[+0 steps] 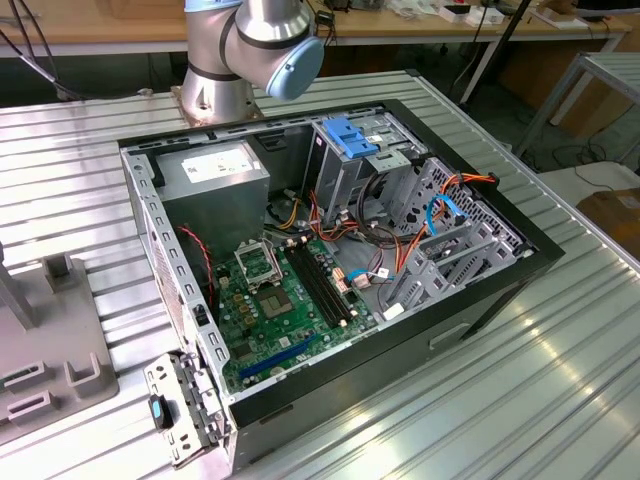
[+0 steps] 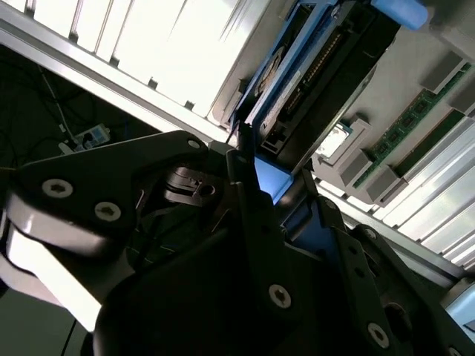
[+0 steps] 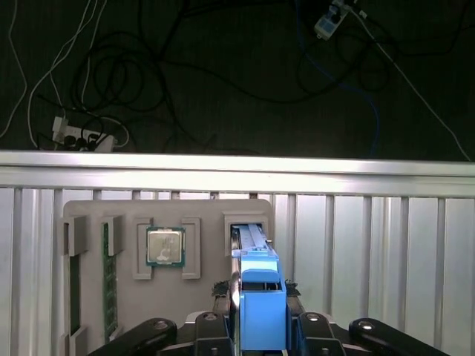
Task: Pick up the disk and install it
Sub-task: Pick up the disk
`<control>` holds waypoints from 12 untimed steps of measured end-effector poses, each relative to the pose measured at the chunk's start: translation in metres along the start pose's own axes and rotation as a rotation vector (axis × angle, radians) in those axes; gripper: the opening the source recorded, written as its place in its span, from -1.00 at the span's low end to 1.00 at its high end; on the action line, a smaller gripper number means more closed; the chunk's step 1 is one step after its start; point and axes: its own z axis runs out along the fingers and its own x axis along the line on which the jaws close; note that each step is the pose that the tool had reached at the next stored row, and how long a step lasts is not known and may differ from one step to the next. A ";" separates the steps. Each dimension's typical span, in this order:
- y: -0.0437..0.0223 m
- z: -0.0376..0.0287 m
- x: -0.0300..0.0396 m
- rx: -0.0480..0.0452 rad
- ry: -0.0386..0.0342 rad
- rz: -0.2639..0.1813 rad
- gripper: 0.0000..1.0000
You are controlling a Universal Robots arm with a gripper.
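The disk stands on edge with its far end in a slot of the grey holder tray, its blue plastic frame toward the camera. In the first wrist view my gripper straddles it, one black finger on each side of the blue frame. In the second wrist view the gripper has its fingers pressed against the blue frame, and the disk's dark underside and connector row run away from them. The gripper looks shut on the disk.
The holder tray also carries a processor chip and a green memory stick. An open computer case lies on the ribbed metal table, with a drive cage with blue tabs at its back. Cables lie on the floor beyond the table's edge.
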 end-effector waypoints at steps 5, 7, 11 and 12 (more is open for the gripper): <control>0.0000 -0.0002 0.0000 -0.0001 0.0001 0.000 -0.26; 0.0000 -0.0003 0.0000 -0.0001 0.0000 0.000 -0.26; 0.0000 -0.0057 -0.0001 -0.0002 0.0002 0.000 -0.26; 0.0000 -0.0076 -0.0002 -0.0002 0.0002 0.000 -0.26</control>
